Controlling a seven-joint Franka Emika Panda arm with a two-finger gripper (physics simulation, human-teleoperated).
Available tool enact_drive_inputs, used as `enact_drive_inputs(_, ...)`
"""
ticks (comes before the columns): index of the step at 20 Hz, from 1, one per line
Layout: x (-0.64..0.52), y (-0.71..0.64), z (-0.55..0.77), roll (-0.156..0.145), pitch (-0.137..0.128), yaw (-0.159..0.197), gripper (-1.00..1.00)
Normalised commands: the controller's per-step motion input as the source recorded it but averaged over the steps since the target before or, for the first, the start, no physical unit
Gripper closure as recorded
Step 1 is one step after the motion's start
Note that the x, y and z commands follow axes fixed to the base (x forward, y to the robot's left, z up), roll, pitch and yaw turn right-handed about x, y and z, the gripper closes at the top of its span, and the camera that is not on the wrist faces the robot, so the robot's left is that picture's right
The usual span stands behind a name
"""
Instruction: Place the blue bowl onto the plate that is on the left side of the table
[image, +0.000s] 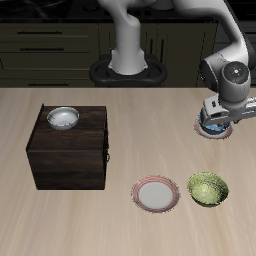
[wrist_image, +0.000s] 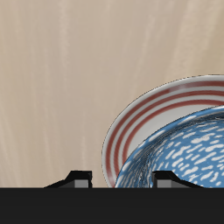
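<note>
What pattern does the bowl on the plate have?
Blue with white speckles: the blue bowl, best seen in the wrist view.

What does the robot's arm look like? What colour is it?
The arm is made of chunky rounded pieces, pale grey-white with dark grey joints. It grows out of a round black base. The gripper has two small black jaws.

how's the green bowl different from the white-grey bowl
The green bowl is green with a mottled inside; the white-grey bowl is plain and pale. The green bowl sits on the table near its front edge, beside a pink-rimmed plate; the white-grey bowl sits raised on top of the dark wooden box, farther back. Both are small, round, upright and apparently empty.
</note>
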Motion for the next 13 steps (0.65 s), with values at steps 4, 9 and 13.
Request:
enact_drive_inputs(4,-0.14,0.04,0.24,0.084,-0.049,-0.004,-1.0)
enact_drive_inputs(9,-0.08,-0.17,0.34,0.014,-0.051,-0.017,-1.0)
enact_drive_inputs(13,-0.03,-0.22,0.46,-0.001,-0.081,-0.033,-1.0)
